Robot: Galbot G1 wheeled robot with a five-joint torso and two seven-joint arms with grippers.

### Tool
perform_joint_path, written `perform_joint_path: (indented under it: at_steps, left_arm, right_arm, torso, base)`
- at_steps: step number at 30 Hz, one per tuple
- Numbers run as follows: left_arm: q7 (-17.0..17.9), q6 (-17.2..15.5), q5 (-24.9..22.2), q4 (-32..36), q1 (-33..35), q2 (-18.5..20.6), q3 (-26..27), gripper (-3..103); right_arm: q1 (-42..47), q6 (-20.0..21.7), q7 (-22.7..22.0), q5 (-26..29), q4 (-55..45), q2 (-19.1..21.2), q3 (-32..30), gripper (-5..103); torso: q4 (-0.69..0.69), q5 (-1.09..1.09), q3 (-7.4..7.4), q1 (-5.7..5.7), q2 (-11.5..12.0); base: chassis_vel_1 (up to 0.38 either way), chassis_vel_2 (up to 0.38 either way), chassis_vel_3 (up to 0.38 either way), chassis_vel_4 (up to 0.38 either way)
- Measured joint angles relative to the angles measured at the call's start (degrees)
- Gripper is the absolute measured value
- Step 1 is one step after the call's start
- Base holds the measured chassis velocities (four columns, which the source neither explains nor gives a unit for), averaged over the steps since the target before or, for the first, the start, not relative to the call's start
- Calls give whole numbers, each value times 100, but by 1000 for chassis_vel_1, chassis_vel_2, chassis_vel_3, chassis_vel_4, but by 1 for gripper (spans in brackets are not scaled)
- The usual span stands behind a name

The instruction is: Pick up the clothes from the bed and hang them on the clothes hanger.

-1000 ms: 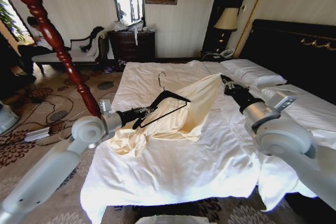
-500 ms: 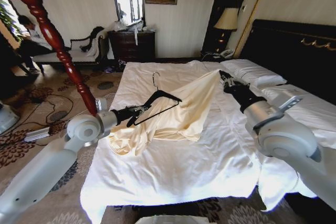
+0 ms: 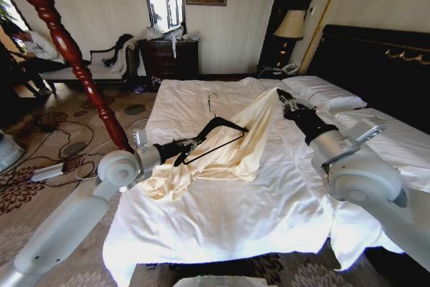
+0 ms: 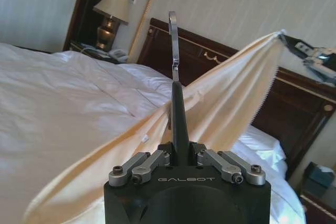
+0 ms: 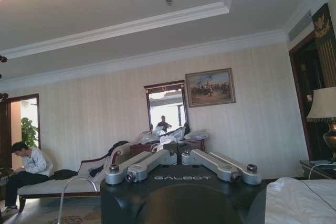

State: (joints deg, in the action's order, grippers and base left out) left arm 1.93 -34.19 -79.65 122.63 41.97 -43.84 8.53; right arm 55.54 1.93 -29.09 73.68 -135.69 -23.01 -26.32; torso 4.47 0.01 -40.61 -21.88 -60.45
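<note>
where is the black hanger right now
In the head view the clothes hanger is held by the left gripper above the bed's left half, against the lifted cream clothes.

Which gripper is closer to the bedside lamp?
The right. The right gripper holds the top up toward the headboard side, below the lamp; the left gripper holds the hanger mid-bed.
</note>
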Motion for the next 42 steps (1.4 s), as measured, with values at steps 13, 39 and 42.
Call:
perform_joint_path:
  at_steps: [13,39,42]
  left_arm:
    - [-38,-40,-41,196,194,113,-111,16]
    - [-145,165,769,-1228,-493,-1907,-745,16]
    - [-144,174,812,-1348,-629,-2094,-788,16]
  right_arm:
    - [-70,-113,-49,-46,197,-42,-5,0]
    - [130,-790,974,-8,-31,335,223,0]
    - [272,-885,1377,-214,-148,388,315,0]
  torso:
    - [1,0,0,0,0]
    - [-1,0,0,0,0]
    - [0,-1,0,0,0]
  base:
    - [0,0,0,0]
    - [0,0,0,0]
    - [0,0,0,0]
